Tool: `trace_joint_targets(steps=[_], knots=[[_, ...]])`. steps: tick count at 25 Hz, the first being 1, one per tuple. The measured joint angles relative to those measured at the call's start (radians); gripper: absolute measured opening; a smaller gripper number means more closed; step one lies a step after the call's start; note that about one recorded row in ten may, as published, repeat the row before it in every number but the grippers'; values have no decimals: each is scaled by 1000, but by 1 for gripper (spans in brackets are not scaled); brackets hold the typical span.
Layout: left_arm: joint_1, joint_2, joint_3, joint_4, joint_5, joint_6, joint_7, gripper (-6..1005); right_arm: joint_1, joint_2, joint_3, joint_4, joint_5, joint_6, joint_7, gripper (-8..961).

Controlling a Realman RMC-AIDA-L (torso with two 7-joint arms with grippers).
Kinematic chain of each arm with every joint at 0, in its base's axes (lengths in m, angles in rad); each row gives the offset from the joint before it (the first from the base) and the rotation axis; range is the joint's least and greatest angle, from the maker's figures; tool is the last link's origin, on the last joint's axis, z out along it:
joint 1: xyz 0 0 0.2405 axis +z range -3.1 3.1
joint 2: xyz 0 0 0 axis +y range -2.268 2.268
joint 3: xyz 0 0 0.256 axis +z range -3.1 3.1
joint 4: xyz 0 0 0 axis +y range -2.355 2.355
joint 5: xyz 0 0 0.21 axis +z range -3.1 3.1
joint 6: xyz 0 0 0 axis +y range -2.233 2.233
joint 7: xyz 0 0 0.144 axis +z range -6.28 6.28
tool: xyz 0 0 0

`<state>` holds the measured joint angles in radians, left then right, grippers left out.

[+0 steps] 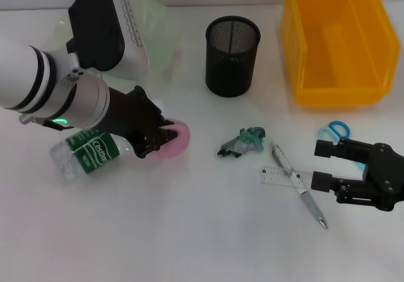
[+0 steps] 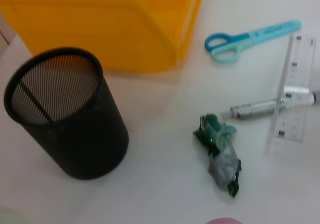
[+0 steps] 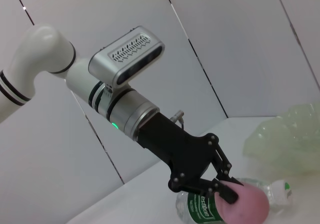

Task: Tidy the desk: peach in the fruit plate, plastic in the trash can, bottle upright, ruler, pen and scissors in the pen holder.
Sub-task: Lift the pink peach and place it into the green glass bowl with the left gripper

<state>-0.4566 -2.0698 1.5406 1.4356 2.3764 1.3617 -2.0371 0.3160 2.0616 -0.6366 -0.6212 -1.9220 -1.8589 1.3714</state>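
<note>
Pinching the one pink peach [image 1: 178,138], the left gripper [image 1: 159,140] sits left of the bench's centre, beside one bottle [image 1: 85,155] lying flat. Centre-right lie one plastic scrap [image 1: 242,142], one pen [image 1: 298,185] crossing one ruler [image 1: 284,176], and one scissors [image 1: 336,130] partly hidden by the right gripper [image 1: 321,165], jaws spread.

A white table [image 1: 189,231] is carrying a black mesh pen holder [image 1: 232,56], yellow plastic bin [image 1: 338,42], lying clear bottle [image 1: 88,154], crumpled green plastic scrap [image 1: 242,142], clear ruler [image 1: 284,176], silver pen [image 1: 298,184] and blue scissors [image 1: 336,131].
</note>
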Motion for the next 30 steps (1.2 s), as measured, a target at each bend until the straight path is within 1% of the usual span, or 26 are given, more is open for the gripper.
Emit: trace_joint_targets(steps=[5,8,9,10,13,14,15,17,19,20,22,23,24,26,30], knots=[[-2,-1,-36,12,-40,-1,0,89,0,0,0,0,0,0,0,801],[-7,-3,-90,15,-83,-20,0,88,0,0,0,0,0,1,0,801],[-12,-2,-135,7,-113,-40,-6,88,-1,0,0,0,0,1,0,801],[-12,-2,-135,7,-113,-40,-6,88,-1,0,0,0,0,1,0,801],[-16,-3,-206,0,-140,-105,-39,92,-4,1,0,1,0,1,-1,801],[-10,-4,-243,-17,-164,-185,-64,96,-4,2,0,12,0,2,-5,801],[-10,-4,-243,-17,-164,-185,-64,101,-4,2,0,12,0,2,-5,801],[-7,-2,-261,-48,-184,-264,-86,109,-1,2,0,29,0,2,-7,801],[-23,0,-274,-109,-180,-370,-141,118,1,1,0,38,0,2,-8,801],[-23,0,-274,-109,-180,-370,-141,122,1,1,0,38,0,2,-8,801],[-54,0,-277,-177,-145,-461,-212,130,2,2,-1,39,0,2,-8,801],[-66,1,-278,-203,-132,-482,-231,134,2,2,-1,39,0,2,-8,801],[-92,1,-278,-251,-109,-506,-259,139,2,2,-1,41,-2,3,-8,801],[-100,1,-278,-267,-101,-514,-267,147,2,2,-2,43,-3,3,-9,801],[-94,-2,-270,-284,-94,-572,-266,304,2,2,-2,50,-7,7,-12,801]])
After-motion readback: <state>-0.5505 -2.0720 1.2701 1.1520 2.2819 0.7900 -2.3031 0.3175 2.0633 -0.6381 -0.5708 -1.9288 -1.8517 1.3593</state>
